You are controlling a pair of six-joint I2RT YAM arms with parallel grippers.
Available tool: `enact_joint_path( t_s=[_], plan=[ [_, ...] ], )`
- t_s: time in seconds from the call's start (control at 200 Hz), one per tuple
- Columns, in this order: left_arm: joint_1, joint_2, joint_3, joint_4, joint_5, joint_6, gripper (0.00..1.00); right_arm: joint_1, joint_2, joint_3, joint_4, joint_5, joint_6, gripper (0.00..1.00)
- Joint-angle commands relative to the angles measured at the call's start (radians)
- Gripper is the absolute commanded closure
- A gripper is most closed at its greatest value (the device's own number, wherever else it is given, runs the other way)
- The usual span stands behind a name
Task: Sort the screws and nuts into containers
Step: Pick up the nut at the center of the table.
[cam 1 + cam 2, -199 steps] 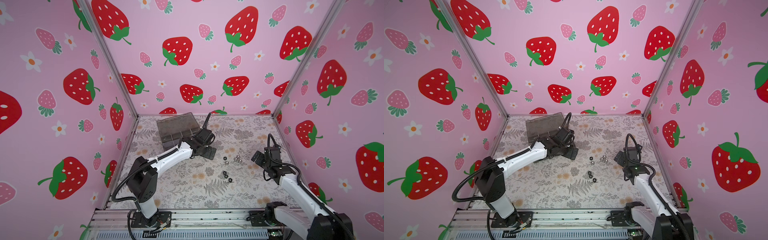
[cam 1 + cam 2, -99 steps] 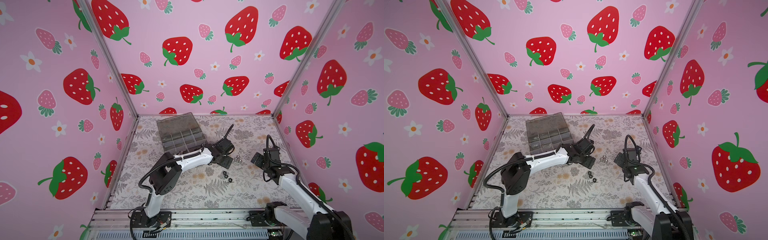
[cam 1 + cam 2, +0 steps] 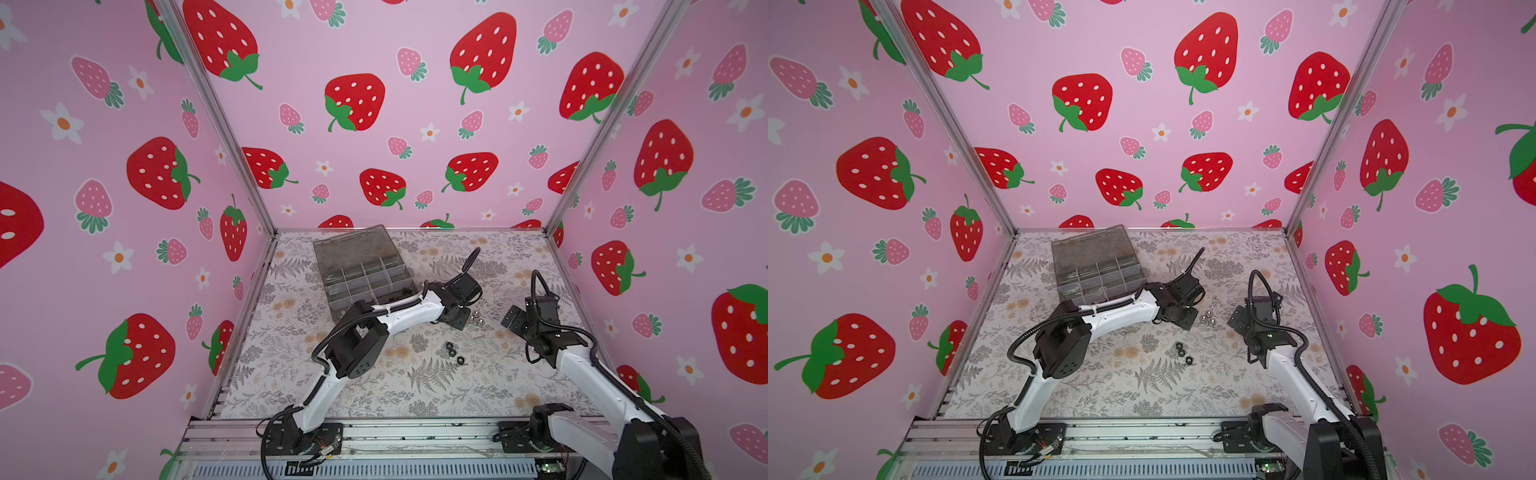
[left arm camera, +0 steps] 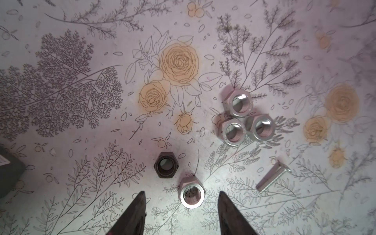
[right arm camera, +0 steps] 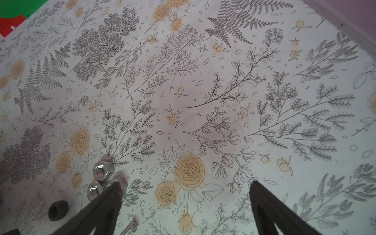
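Note:
The smoky-grey organiser box (image 3: 361, 274) (image 3: 1096, 270) with its containers stands open at the back left. My left gripper (image 4: 181, 193) (image 3: 457, 320) is low over the mat, open, its tips either side of a silver hex nut (image 4: 192, 195) with a gap on both sides. A black hex nut (image 4: 166, 167), three clustered silver nuts (image 4: 238, 103) and a thin silver screw (image 4: 273, 179) lie just beyond. My right gripper (image 5: 185, 183) (image 3: 513, 320) hangs wide open and empty beside the same silver nuts (image 5: 101, 169).
Three black hex nuts (image 3: 453, 353) (image 3: 1183, 353) lie together on the floral mat in front of the silver ones. Pink strawberry walls close in the left, back and right sides. An aluminium rail (image 3: 415, 432) runs along the front.
My left arm has swung right, away from the organiser box, and come down over the silver nuts. Its jaws have narrowed. The right arm has stayed put.

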Motion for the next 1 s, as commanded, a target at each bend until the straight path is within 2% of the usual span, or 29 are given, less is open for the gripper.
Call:
enact_joint_path(
  t_s=[0.0,0.33,0.996],
  plan=[
    [-0.018,0.027,0.056,-0.083,-0.043,0.016,0.44,0.005,-0.017,-0.006,-0.01,0.028,0.015,0.0],
    [-0.034,0.071,0.084,-0.115,-0.054,0.037,0.45,0.005,-0.025,-0.004,-0.009,0.034,0.017,0.0],
    [-0.033,0.137,0.16,-0.182,-0.065,0.055,0.58,0.004,-0.023,-0.016,-0.003,0.033,0.024,0.0]
  ],
)
